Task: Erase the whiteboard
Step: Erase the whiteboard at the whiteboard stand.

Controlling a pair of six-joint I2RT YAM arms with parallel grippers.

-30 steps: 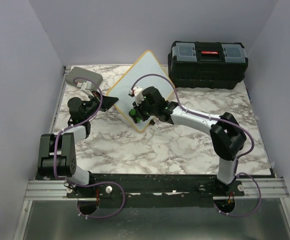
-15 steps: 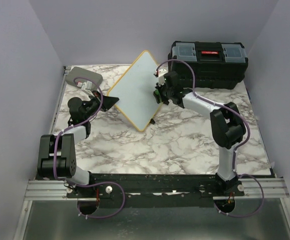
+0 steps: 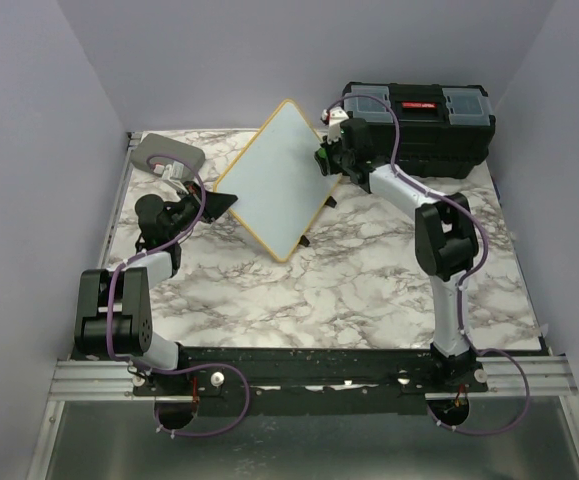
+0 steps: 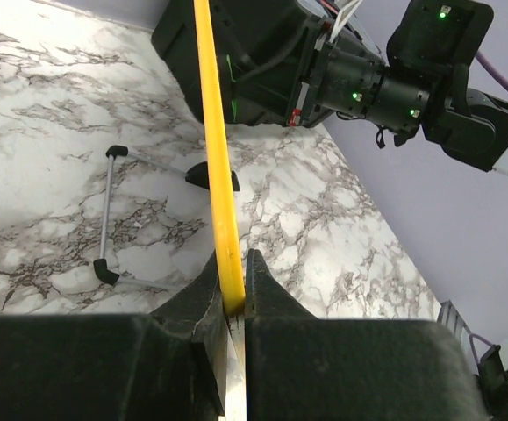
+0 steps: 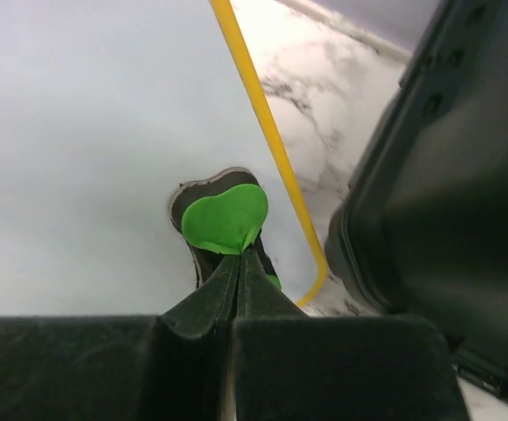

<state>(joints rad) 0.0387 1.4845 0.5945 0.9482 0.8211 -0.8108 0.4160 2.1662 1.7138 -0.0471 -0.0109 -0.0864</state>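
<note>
From above, the small white rectangular board [image 3: 274,180] with its thin yellow-wood frame stands tipped up on the marble tabletop [image 3: 349,290]. The left gripper [image 3: 212,205] is at its left corner and the right gripper [image 3: 327,160] at its far right corner, just in front of the black plastic toolbox [image 3: 419,120]; I'd guess it is propped so the face can be wiped. The left wrist view shows those jaws clamped on the frame's edge, steadying it. The right wrist view shows its jaws pinched together on the green tab of a small dark eraser pad [image 5: 225,219], which lies against the white face near the rounded corner.
</note>
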